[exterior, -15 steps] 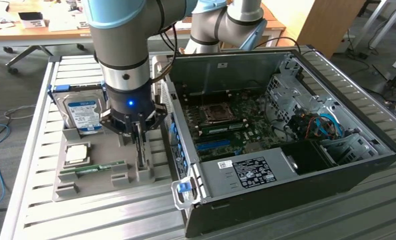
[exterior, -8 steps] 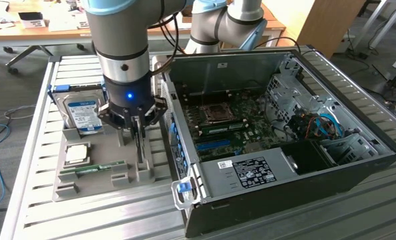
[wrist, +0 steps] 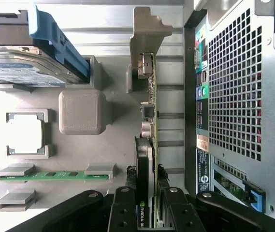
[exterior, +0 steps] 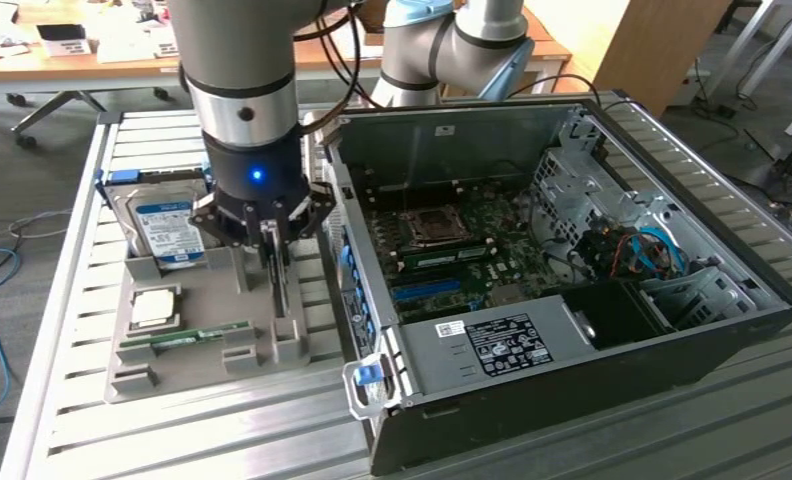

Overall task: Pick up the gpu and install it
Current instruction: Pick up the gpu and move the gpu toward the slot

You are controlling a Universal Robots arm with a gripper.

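The gpu hangs on edge above its slot of the grey parts tray, a thin dark board with a silver-grey end bracket. My gripper points straight down over it. In the wrist view the gpu runs edge-on between my two black fingers, and the gripper is shut on the card's near end. The card's lower edge looks clear of the tray's holder. The open computer case lies just to the exterior view's right of the tray.
The tray holds a silver hard drive with a blue label, a square processor and a green memory stick. Inside the case, the motherboard faces up with blue slots. The case's perforated rear wall is close beside the gpu.
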